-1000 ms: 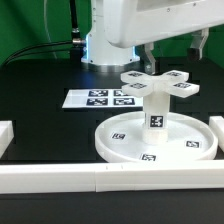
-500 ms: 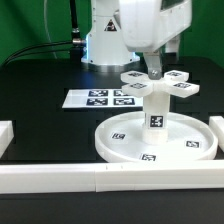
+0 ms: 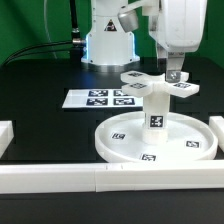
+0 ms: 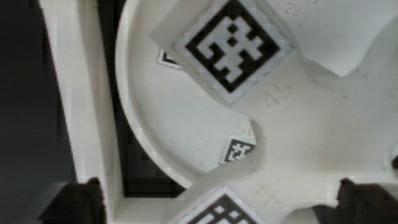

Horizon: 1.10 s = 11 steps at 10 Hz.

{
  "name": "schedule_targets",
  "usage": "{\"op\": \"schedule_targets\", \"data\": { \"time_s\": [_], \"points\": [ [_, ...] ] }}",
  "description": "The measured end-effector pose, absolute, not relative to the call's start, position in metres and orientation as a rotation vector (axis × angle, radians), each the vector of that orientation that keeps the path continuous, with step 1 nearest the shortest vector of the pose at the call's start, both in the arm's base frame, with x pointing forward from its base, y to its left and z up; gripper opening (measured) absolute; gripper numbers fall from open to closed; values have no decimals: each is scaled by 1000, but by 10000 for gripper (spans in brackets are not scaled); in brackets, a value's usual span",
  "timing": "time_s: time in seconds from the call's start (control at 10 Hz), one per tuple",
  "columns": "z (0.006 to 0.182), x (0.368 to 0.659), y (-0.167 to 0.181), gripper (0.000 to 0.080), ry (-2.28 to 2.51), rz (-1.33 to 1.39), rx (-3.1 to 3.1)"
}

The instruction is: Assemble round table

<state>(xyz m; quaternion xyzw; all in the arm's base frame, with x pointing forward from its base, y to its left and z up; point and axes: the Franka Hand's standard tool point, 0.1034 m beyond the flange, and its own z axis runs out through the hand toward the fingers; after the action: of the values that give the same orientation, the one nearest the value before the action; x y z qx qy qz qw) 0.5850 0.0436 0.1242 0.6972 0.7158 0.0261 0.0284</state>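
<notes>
The large round rimmed disc [image 3: 120,140] lies on the black table. The short thick leg [image 3: 155,110] stands upright at its centre, and the cross-shaped foot piece [image 3: 150,85] sits on top of the leg. My gripper [image 3: 172,76] hangs just above the foot's arm on the exterior view's right. In the wrist view the gripper [image 4: 222,205] is open and empty. Its dark fingertips [image 4: 79,200] stand wide apart over a tagged arm of the foot piece [image 4: 233,45], with the disc [image 4: 178,125] below.
The marker board [image 3: 100,98] lies flat behind the disc at the exterior view's left. Long white border rails run along the front [image 3: 100,180], the left [image 3: 5,135] and the right [image 3: 215,122]. A rail also shows in the wrist view [image 4: 80,90].
My gripper has turned above the foot piece, barely shifting, and now hangs over its right arm. The table parts have not moved.
</notes>
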Motion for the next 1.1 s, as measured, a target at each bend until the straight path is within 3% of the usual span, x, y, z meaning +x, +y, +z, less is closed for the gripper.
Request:
{"op": "schedule_targets", "data": {
  "time_s": [0.7,1.1],
  "points": [
    [110,572,31,649,2407,35,1922],
    [112,571,36,649,2358,96,1927]
  ]
}}
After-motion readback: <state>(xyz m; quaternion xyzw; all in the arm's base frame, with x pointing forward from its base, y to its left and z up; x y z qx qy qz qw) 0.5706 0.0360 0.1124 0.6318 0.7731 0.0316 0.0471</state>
